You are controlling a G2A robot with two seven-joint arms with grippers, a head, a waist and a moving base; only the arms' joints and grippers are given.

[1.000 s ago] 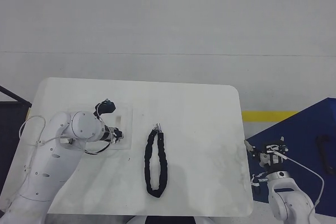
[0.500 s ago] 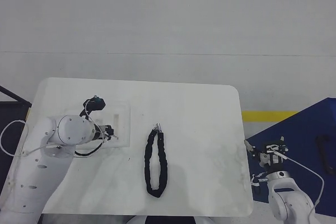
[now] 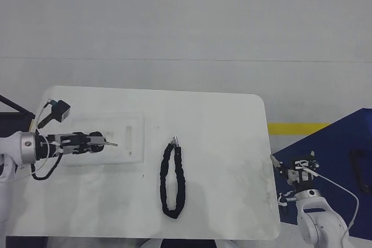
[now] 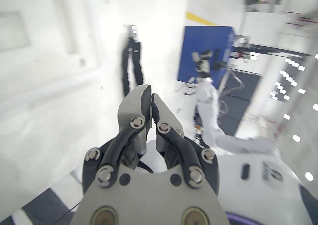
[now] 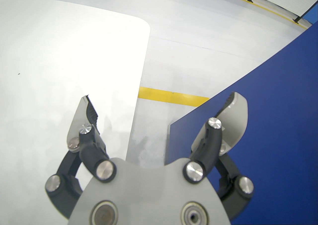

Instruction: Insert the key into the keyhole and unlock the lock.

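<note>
Left gripper (image 3: 102,142) has pulled back off the white moulded tray (image 3: 135,155) within the last second. It was nose-down over the recesses; now it is tilted partway up at the tray's left end, pointing right. Its fingers (image 4: 135,104) are pinched nearly together on what looks like a thin silver key (image 3: 111,144), blade sticking out to the right. Pick looks done, key in hand.

Black fabric-sleeved chain lock (image 3: 172,183) hasn't moved. It sits mid-desk, just right of the tray, with the metal lock head (image 3: 173,143) at the far end. Key and lock head are apart.

Right gripper (image 3: 301,167) is unchanged, parked off the right edge of the white desk (image 3: 223,118). Its fingers (image 5: 83,111) are spread wide, holding nothing.

Likely next: carry the key right to the lock head and align it with the keyhole. Keyhole orientation can't be read from here. The lock lies loose, so it'll probably slide unless the right arm pins it.
</note>
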